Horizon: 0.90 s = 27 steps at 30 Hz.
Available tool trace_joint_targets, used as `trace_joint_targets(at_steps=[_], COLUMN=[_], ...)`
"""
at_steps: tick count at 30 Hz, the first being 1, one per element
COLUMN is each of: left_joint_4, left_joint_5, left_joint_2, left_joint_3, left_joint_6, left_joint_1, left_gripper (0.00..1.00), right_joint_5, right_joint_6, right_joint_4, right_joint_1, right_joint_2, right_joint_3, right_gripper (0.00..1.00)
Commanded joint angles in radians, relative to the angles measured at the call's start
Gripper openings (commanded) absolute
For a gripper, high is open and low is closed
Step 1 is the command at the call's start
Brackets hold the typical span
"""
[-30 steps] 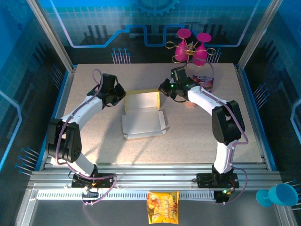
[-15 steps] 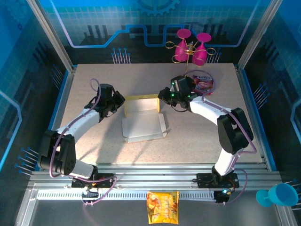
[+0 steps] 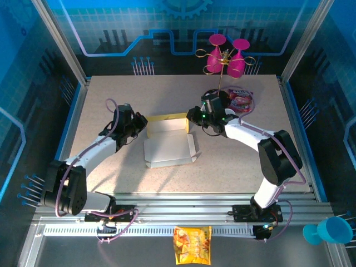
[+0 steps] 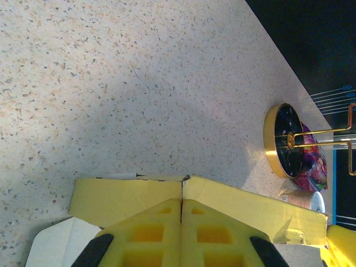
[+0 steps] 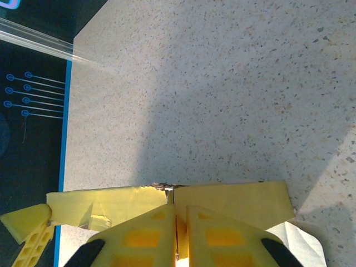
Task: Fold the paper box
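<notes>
Speckled beige stone-look counter [image 3: 239, 161] inside a blue-panelled enclosure, as I see it from the top camera. At its centre lies the paper box [image 3: 167, 149], thin card, golden-yellow outside and white inside. The white floor and near flaps lie flat, and the far wall [image 3: 166, 117] is raised and shows yellow. The left gripper [image 3: 141, 123] sits at that wall's left end and the right gripper [image 3: 191, 118] at its right end.

Left wrist camera adds detail the top camera lacks. The jaws are pressed fully together, tips against a crease in the far wall [image 4: 250, 207]. I cannot tell whether card is caught between them. A gold-rimmed black round base [image 4: 282, 146] stands further back.

Right wrist camera: jaws all but closed, with a thin pale strip of card in the seam. They are slightly open around the far wall [image 5: 233, 201] at its end.

From above I also note two pink glasses on a gold rack [image 3: 225, 55] at the far edge, and an orange-yellow printed snack bag [image 3: 192, 245] on the near rail.
</notes>
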Motion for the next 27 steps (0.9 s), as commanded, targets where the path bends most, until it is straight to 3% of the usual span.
trace_joint_targets(at_steps=[1, 11, 16, 22, 27], left_joint_4=[-0.052, -0.095, -0.094, -0.093, -0.106], left_joint_5=[0.004, -0.002, 0.000, -0.014, -0.021], left_joint_2=[-0.010, -0.038, -0.040, -0.041, -0.065], left_joint_3=[-0.040, -0.061, -0.076, -0.080, -0.094], left_joint_6=[-0.018, 0.001, -0.007, -0.010, -0.008], left_joint_1=[-0.009, -0.016, -0.016, -0.017, -0.020], left_gripper=[0.00, 0.00, 0.00, 0.00, 0.00], right_joint_5=[0.018, -0.004, -0.026, -0.031, -0.033], right_joint_6=[-0.024, -0.046, -0.077, -0.068, 0.050], right_joint_4=[-0.118, -0.138, -0.151, -0.186, -0.120], right_joint_1=[0.025, 0.025, 0.020, -0.027, -0.067], right_joint_2=[0.031, 0.002, -0.027, -0.165, -0.330], right_joint_3=[-0.053, -0.062, -0.081, -0.095, -0.286], right_gripper=[0.13, 0.13, 0.28, 0.49, 0.54])
